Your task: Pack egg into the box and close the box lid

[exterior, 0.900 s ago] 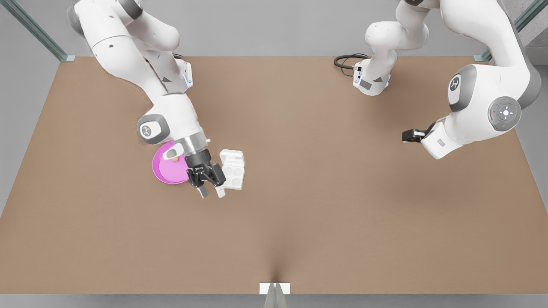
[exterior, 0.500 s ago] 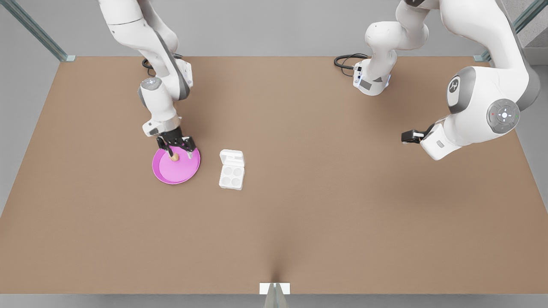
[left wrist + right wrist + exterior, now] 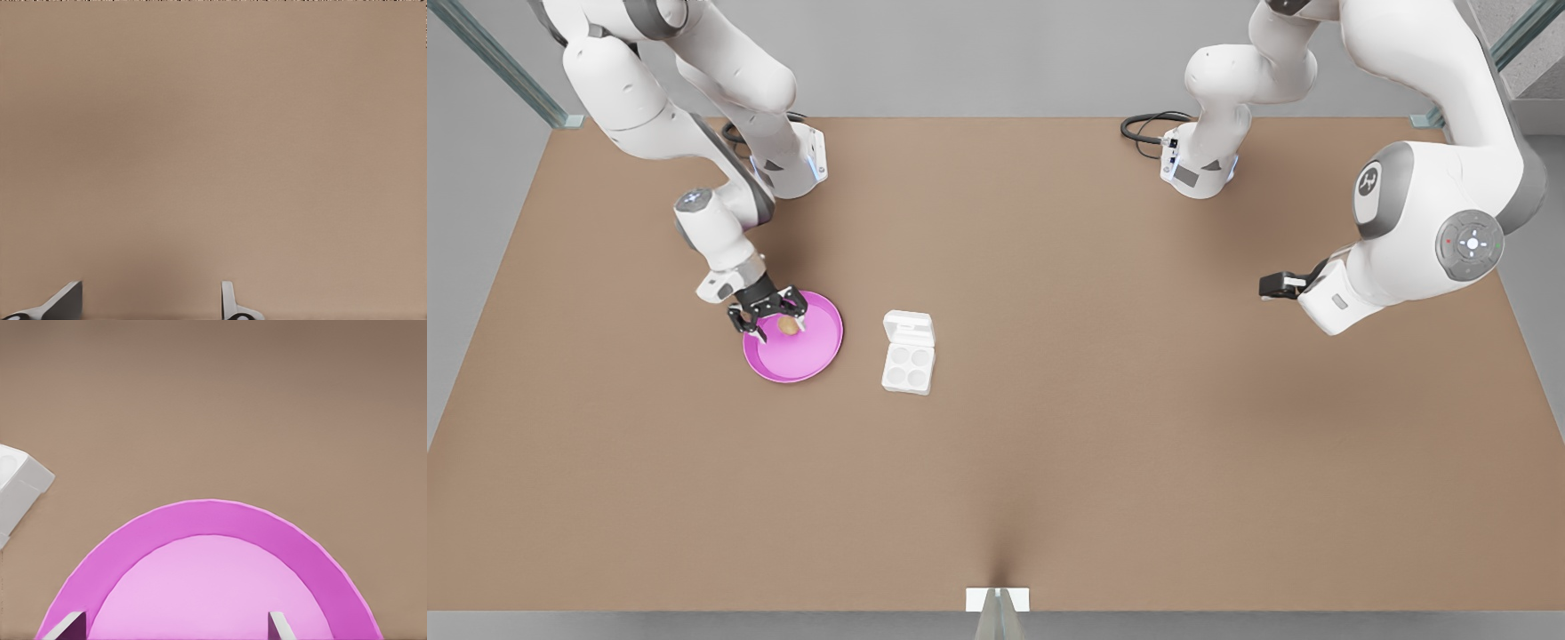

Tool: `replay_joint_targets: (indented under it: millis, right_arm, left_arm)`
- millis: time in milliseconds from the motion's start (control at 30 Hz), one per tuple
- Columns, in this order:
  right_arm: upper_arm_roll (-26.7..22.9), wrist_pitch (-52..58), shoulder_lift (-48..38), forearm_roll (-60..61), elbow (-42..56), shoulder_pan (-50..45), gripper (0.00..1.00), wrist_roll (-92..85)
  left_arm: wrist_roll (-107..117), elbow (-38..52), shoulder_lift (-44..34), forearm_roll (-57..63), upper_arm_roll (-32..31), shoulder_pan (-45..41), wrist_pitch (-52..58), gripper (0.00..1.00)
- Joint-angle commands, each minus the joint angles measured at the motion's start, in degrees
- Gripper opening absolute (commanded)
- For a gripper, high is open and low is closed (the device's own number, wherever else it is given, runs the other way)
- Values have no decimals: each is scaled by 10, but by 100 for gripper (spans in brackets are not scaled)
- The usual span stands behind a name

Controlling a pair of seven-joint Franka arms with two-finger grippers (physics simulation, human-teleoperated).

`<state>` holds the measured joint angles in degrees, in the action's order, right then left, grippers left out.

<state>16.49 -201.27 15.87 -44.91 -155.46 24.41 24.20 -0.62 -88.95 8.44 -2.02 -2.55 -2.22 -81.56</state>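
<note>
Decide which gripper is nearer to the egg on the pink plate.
The right. The right gripper hangs over the plate, fingers open on either side of the egg. The left gripper waits far across the table, at the front view's right.

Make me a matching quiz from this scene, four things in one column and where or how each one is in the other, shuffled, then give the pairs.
Things:
1. egg
2. box lid
3. right end effector
4. left end effector

States:
A. waits above bare table, far from the plate
B. lies on the pink plate
C. swung open, tilted up beside the four cups
D. open, fingers either side of the egg

Pairs: 1-B, 2-C, 3-D, 4-A
</note>
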Motion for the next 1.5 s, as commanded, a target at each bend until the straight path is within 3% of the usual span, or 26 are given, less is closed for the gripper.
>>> replay_joint_targets:
  millis: [0, 133, 833, 900, 967, 1033, 1467]
  right_arm:
    - [-9, 0, 8, 0, 2, 0, 100, -9]
    - [-26, 0, 48, -2, 20, -1, 100, -33]
    - [-43, 76, 58, -222, 41, 1, 96, -35]
    - [-43, 78, 58, -228, 41, 1, 92, -35]
    - [-43, 83, 58, -234, 44, 5, 66, -35]
    - [-43, 83, 58, -235, 44, 5, 60, -34]
    - [-39, 81, 58, -250, 51, 8, 56, -27]
  left_arm:
    - [0, 0, 0, 0, 0, 1, 0, 100]
    - [0, -1, 0, 0, 0, 1, 1, 100]
    - [1, -1, 3, 0, 0, 1, 4, 100]
    - [1, -1, 3, 0, 0, 1, 4, 100]
    - [1, -1, 3, 0, 0, 1, 4, 100]
    - [1, -1, 3, 0, 0, 1, 4, 100]
    - [1, 0, 2, 0, 0, 0, 5, 100]
